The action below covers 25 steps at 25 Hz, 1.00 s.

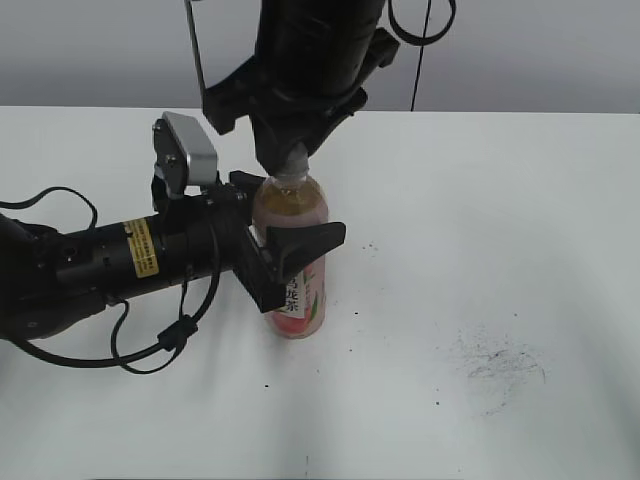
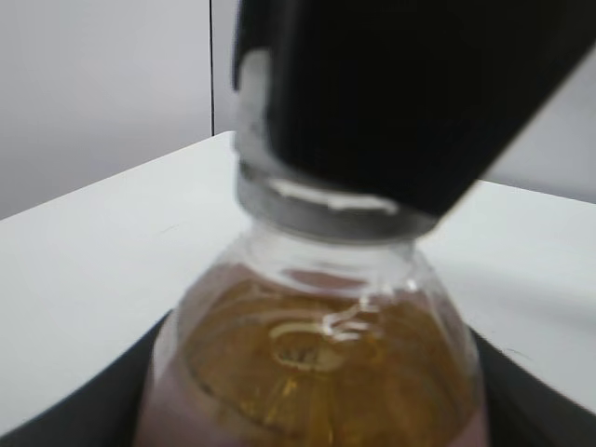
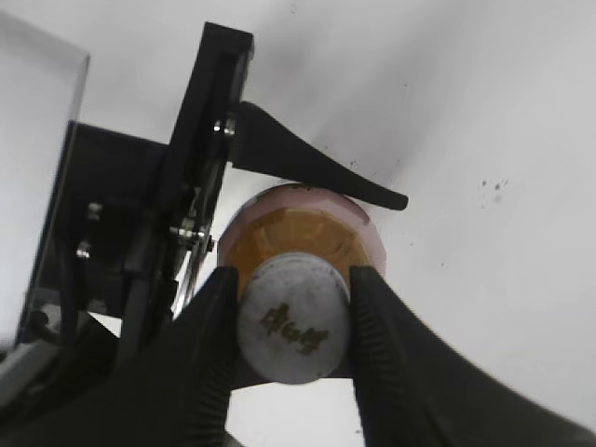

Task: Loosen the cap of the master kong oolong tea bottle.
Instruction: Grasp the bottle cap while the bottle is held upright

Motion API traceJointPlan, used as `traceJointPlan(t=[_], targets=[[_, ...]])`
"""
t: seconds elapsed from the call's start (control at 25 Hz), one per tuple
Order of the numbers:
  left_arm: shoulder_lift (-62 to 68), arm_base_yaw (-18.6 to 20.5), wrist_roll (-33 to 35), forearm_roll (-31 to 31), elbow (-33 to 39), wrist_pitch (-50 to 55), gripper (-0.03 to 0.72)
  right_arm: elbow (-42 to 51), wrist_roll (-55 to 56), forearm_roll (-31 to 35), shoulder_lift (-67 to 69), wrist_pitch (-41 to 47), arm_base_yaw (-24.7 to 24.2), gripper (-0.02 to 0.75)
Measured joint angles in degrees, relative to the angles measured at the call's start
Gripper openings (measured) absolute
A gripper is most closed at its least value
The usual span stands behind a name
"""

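Note:
The master kong oolong tea bottle (image 1: pixel 295 215) stands upright on the white table, amber tea showing above its pink-and-white label. My left gripper (image 1: pixel 298 222) reaches in from the left and is shut on the bottle's body, one black finger on each side. From above, my right gripper (image 3: pixel 293 279) has both ribbed fingers pressed against the sides of the light-grey cap (image 3: pixel 293 321). In the left wrist view the bottle's shoulder (image 2: pixel 317 363) fills the lower middle of the frame, and a black finger (image 2: pixel 400 102) of the right gripper covers most of the cap.
The left arm lies low across the table's left side, with looping black cables (image 1: pixel 150 345) beside it. Dark scuff marks (image 1: pixel 500 362) spot the table at the right front. The right arm hangs down over the bottle from the back.

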Motion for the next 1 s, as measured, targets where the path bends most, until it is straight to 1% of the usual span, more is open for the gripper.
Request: traceJointPlan(t=[0.24,0.4,0.64,0.76,1.0], targets=[[0.00,0.00,0.00,0.06,0.00,-0.06,0.445,0.00,-27.11,0.76,0.00,0.00,0.00,0.273],[0.00,0.00,0.06,0.22,0.00,-0.06,0.445,0.00,-47.72,1.00,0.00,0.05,0.00,0.273],[0.00,0.00,0.18,0.35,0.00,-0.06,0.445,-0.05,-85.60,2.74,-0.07,0.42,-0.16,0.273],[0.00,0.00,0.18,0.35,0.00,-0.11,0.445,-0.05,-100.96,3.32,-0.07,0.49,-0.23,0.273],[0.00,0.05,0.08,0.17,0.06,-0.11,0.445,-0.05,-125.97,4.05,-0.07,0.62,-0.45,0.273]])
